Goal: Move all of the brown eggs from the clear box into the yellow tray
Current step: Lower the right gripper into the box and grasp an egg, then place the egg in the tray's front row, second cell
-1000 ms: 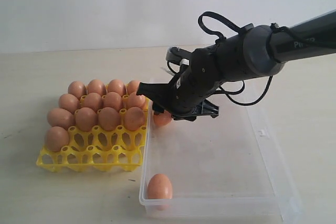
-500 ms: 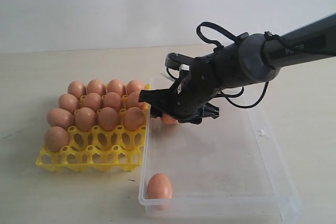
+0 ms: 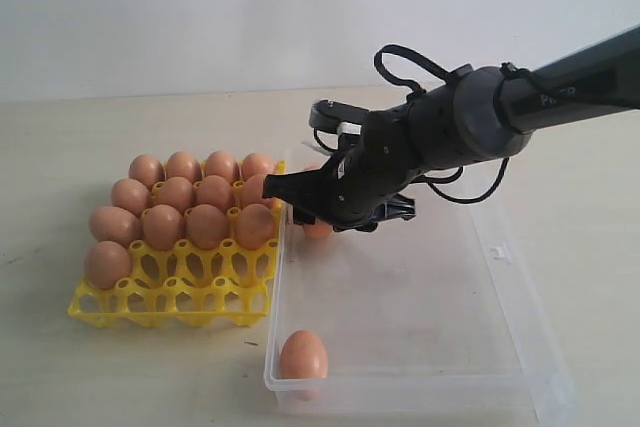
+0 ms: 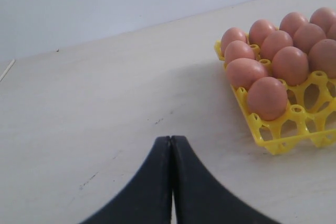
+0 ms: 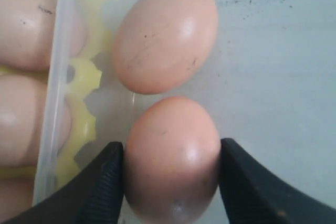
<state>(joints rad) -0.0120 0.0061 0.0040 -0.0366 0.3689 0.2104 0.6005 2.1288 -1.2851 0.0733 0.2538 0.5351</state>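
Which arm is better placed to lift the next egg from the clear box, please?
Right. The right gripper clasps an egg in the clear box; the left gripper is shut over bare table, away from the box.

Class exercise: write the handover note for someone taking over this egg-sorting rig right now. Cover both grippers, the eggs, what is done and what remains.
Left gripper: shut, empty, over bare table beside the yellow tray.
Right gripper: down in the clear box, closed against both sides of one brown egg; not visibly lifted.
Done: thirteen eggs sit in the tray; open cups remain in its front row.
Left: the gripped egg, the neighbour egg beside it by the tray-side wall, and a lone egg at the box's near corner.
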